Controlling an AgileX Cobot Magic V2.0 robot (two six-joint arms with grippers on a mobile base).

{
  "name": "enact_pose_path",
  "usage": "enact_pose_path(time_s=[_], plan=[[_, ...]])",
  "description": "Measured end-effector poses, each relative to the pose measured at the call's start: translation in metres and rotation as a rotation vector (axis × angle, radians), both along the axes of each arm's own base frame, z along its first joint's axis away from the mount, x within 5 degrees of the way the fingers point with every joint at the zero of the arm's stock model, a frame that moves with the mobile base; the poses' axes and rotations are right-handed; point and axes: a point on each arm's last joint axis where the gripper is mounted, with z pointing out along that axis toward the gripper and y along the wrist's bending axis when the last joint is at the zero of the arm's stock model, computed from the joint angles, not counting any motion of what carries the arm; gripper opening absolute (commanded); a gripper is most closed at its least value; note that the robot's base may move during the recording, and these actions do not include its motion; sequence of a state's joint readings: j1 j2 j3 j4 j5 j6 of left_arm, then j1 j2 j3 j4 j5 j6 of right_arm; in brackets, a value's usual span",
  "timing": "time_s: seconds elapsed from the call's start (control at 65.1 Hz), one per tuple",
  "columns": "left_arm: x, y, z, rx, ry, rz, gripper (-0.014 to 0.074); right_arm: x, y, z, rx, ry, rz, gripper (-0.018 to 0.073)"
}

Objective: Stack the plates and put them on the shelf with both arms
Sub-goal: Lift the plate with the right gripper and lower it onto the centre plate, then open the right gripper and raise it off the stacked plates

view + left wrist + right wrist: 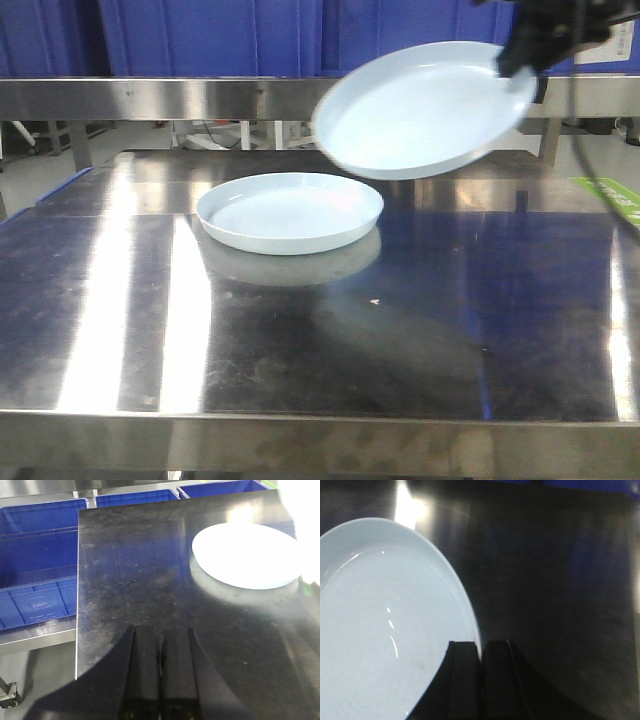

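Note:
One pale blue plate (pixel 290 211) lies flat on the steel table (pixel 420 330); the left wrist view shows it as a bright oval (pixel 245 555) far ahead and to the right. A second plate (pixel 425 108) hangs tilted in the air above and to the right of the first. My right gripper (pixel 518 62) is shut on its right rim, and the right wrist view shows the rim (pixel 467 615) running between the two fingers (pixel 481 647). My left gripper (pixel 161 632) is shut and holds nothing, well above the table's height.
Blue plastic crates (pixel 40 575) stand beyond the table's left edge (pixel 78 595). A steel shelf rail (pixel 150 95) runs behind the table, with blue bins (pixel 200 35) above it. A green label (pixel 605 195) lies at the right edge.

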State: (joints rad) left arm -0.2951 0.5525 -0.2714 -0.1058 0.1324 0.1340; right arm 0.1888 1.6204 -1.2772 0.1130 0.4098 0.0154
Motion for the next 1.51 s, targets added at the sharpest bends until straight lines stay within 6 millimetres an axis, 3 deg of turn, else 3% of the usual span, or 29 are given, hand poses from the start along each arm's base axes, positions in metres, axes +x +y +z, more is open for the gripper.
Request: enact_pose_path(time_s=[0.261, 0.461, 0.692, 0.968, 1.045, 1.245, 1.506], plan=[[0.000, 0.000, 0.000, 0.000, 0.000, 0.000, 0.0100, 0.020, 0.059, -0.022, 0.001, 0.000, 0.127, 0.0056], [0.000, 0.000, 0.000, 0.000, 0.000, 0.000, 0.0100, 0.046, 0.081, -0.035, -0.005, 0.024, 0.160, 0.0056], [0.000, 0.000, 0.000, 0.000, 0.000, 0.000, 0.0100, 0.062, 0.092, -0.044, -0.013, 0.059, 0.176, 0.0056], [0.000, 0.000, 0.000, 0.000, 0.000, 0.000, 0.0100, 0.064, 0.093, -0.050, -0.019, 0.083, 0.178, 0.0067], [0.000, 0.000, 0.000, 0.000, 0.000, 0.000, 0.0100, 0.064, 0.093, -0.050, -0.019, 0.082, 0.178, 0.0135], [0.000, 0.000, 0.000, 0.000, 0.000, 0.000, 0.0100, 0.064, 0.093, -0.050, -0.020, 0.084, 0.178, 0.0476], [0.000, 0.000, 0.000, 0.000, 0.000, 0.000, 0.0100, 0.061, 0.093, -0.052, -0.028, 0.118, 0.182, 0.0477]])
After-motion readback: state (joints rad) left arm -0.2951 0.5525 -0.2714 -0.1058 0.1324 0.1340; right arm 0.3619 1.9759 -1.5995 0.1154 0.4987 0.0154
